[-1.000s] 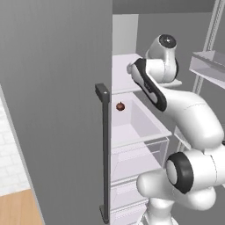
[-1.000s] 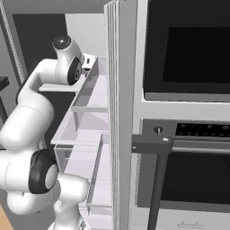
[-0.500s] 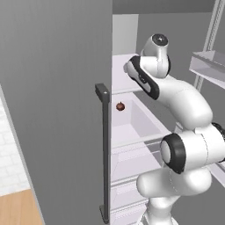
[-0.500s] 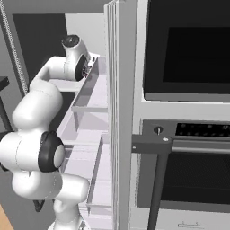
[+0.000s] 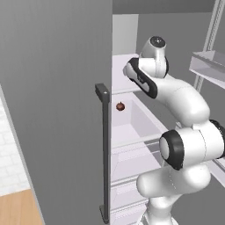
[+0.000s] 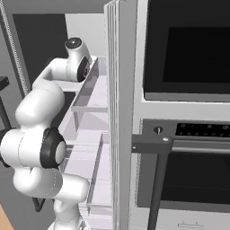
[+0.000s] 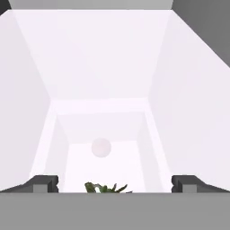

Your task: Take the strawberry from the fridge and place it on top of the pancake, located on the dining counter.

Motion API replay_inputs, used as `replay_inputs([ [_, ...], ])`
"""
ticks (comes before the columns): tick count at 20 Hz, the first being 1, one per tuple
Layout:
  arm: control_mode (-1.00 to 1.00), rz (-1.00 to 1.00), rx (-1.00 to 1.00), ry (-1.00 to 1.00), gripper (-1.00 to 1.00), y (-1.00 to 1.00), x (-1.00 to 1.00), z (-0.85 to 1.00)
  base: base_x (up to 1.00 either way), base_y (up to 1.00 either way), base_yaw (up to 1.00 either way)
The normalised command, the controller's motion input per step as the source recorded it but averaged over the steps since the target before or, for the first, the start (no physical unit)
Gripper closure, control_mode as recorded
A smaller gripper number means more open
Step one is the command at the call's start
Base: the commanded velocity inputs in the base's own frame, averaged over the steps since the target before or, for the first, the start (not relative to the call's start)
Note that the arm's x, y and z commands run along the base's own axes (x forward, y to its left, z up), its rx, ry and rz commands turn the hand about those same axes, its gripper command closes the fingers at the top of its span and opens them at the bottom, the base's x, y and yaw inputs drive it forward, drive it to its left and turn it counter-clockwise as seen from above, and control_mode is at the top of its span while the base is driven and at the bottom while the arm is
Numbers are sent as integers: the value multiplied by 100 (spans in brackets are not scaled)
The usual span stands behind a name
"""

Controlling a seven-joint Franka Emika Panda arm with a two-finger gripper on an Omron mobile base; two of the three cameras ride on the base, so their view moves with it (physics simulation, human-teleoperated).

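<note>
Far left in the left base view, the fridge (image 5: 57, 96) has its big grey door swung open, with the dark bar handle (image 5: 104, 154) running down its edge. Just past that handle, on a white shelf, sits a dark brownish-red round fruit (image 5: 120, 106), lower than the hand and off to its left. The white arm (image 5: 184, 101) bends up and over and pushes its hand into the upper compartment.

Now the hand view, looking straight into the white compartment. The gripper (image 7: 117, 184) is as wide open as it goes, and the fingertips (image 7: 45, 183) stand far apart with nothing between the pads, so it holds nothing. A tuft of green leaves (image 7: 107, 187) pokes up right between the tips at the lower edge. No red shows under it, so I cannot tell if this is the strawberry. Ahead of the gripper, roughly centred, a pale round ball (image 7: 101, 147) rests on the white floor, apart from the leaves.

In the right base view the arm reaches past the clear door shelves (image 6: 90, 108), and to its right stand the dark ovens (image 6: 188, 58).
</note>
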Motion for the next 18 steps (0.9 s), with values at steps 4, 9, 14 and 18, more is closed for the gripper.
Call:
replay_inputs([
  [4,-100,0,0,4,-100,0,0,-23,0,0,0],
  [9,-100,0,0,3,-100,0,0,-3,0,0,0],
  [14,-100,0,0,10,100,0,-1,-9,0,0,0],
  [18,-100,0,0,2,100,0,-29,-1,0,0,0],
])
